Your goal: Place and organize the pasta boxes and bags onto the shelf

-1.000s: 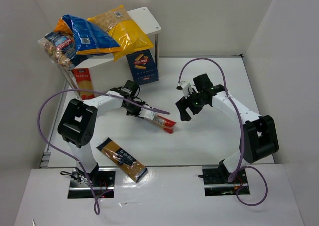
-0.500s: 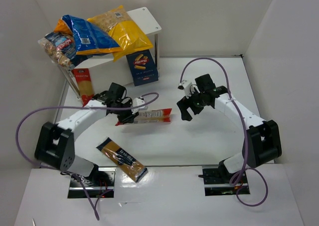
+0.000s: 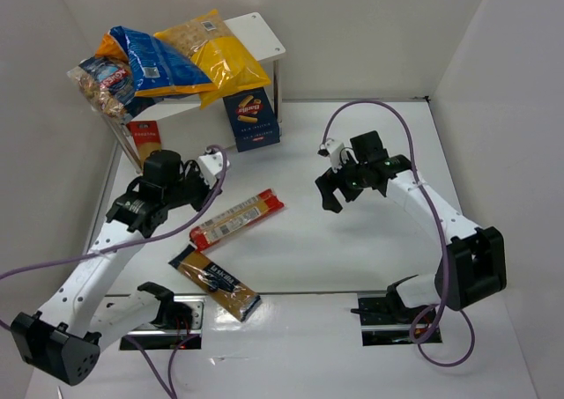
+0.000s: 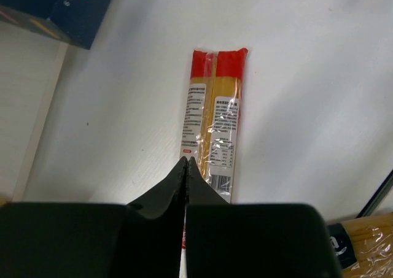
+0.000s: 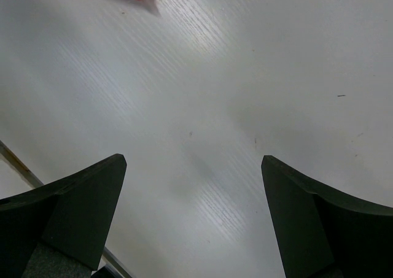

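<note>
Moved since a second ago: red-edged spaghetti packet (image 3: 236, 219), then pinched and tilted in the left tool (image 4: 186, 163), now flat on the surface (image 3: 370, 249) just left of centre, slanting from 8 toward 2 o'clock. Also moved: left arm (image 3: 106, 249), drawn back toward 9 o'clock. Left tool clenched, fingertips pressed together with nothing between them, seen over the near end of that packet in the wrist view. Right tool (image 5: 193, 161) spread wide and empty over bare surface at 3 o'clock, barely shifted.

Long packets on the surface: two. Second of them, dark-label packet (image 3: 216, 282), at 7 o'clock, its upper end touching the first.

Puffy bags on the shelf (image 3: 262, 29) at 11 o'clock: three, heaped together. Yellow bag (image 3: 216, 55) toward the right, blue bag (image 3: 154, 60) in the middle, clear bag (image 3: 101, 86) hanging off the left edge.

Dark blue box (image 3: 251, 117): one, upright under the right end of the shelf.

Red pack (image 3: 147, 145): one, upright under the left end, its foot hidden behind the left arm.
</note>
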